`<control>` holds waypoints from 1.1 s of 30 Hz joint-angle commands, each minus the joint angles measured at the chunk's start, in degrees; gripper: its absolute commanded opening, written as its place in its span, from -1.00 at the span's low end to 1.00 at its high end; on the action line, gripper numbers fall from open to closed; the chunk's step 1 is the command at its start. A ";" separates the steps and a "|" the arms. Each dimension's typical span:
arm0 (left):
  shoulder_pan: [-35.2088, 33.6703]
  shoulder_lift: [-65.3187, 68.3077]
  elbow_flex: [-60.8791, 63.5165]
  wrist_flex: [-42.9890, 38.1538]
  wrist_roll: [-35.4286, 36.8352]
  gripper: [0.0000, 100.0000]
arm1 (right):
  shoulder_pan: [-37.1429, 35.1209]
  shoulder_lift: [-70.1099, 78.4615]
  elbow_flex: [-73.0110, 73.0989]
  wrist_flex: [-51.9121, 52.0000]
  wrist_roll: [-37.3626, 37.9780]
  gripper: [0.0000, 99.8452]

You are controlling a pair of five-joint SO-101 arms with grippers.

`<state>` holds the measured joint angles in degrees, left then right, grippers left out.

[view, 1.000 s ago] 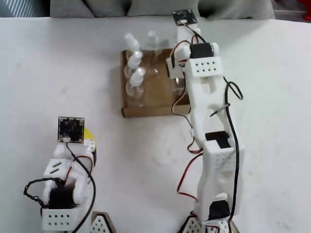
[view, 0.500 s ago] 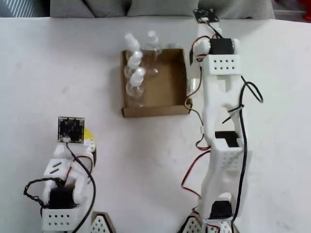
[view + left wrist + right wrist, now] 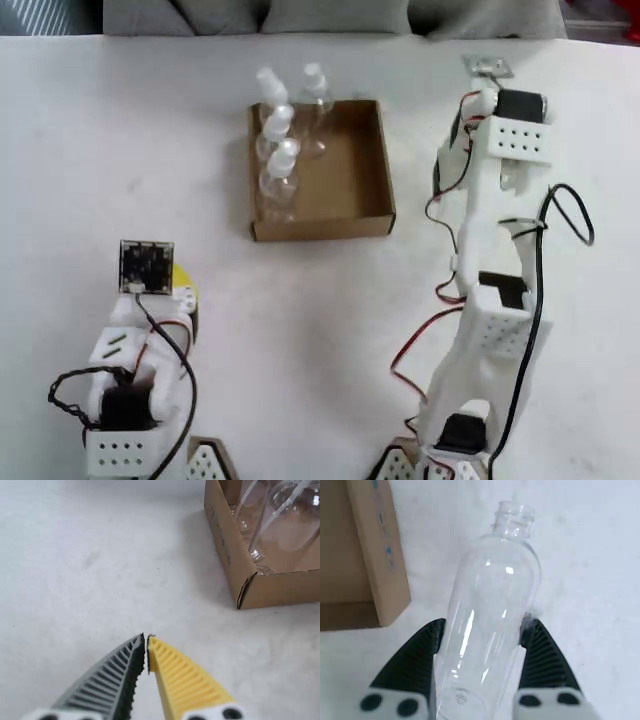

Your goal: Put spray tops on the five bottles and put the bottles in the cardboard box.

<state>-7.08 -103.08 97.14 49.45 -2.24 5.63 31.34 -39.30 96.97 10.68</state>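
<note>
My right gripper (image 3: pixel 485 624) is shut on a clear bottle (image 3: pixel 492 595) whose neck (image 3: pixel 515 513) is bare, without a spray top. It holds the bottle over the white table, just beside the outer wall of the cardboard box (image 3: pixel 375 555). The right arm (image 3: pixel 497 150) stands to the right of the box (image 3: pixel 340 195). Several clear bottles with white spray tops (image 3: pixel 280 135) stand along the box's left side. My left gripper (image 3: pixel 146 642) is shut on nothing, low over the table near the box's corner (image 3: pixel 240 580); its arm (image 3: pixel 140 340) sits at the front left.
White table (image 3: pixel 120 130) lies open left of the box and between the two arms. The bottles (image 3: pixel 280 525) in the box lean against its wall. Loose red and black cables (image 3: pixel 430 330) hang beside the right arm.
The right arm has swung to the right, from over the box's right half to the table beside it, taking the topless bottle along. The left arm has stayed put.
</note>
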 commanded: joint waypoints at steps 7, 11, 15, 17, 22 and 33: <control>-0.13 0.04 0.00 0.00 -0.35 -0.95 | 1.71 -16.04 22.86 -1.98 8.09 -0.97; -0.04 0.04 0.00 0.00 -0.35 -0.95 | 2.77 -16.22 30.07 -7.08 9.76 -0.96; -0.04 0.04 0.00 0.00 -0.35 -0.95 | 2.86 -16.57 34.73 -9.19 11.43 -0.82; 0.04 0.04 0.00 0.00 -0.35 -0.95 | 2.86 -16.57 35.34 -9.19 11.52 -0.67; 0.04 0.04 0.00 0.00 -0.35 -0.95 | 2.59 -16.48 35.16 -9.45 11.60 -0.50; 0.04 0.04 0.00 -0.26 -0.35 -0.95 | 2.51 -15.96 23.12 -5.14 15.21 -0.65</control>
<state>-7.08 -103.08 97.14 49.45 -2.24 7.91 18.59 -9.49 90.73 22.11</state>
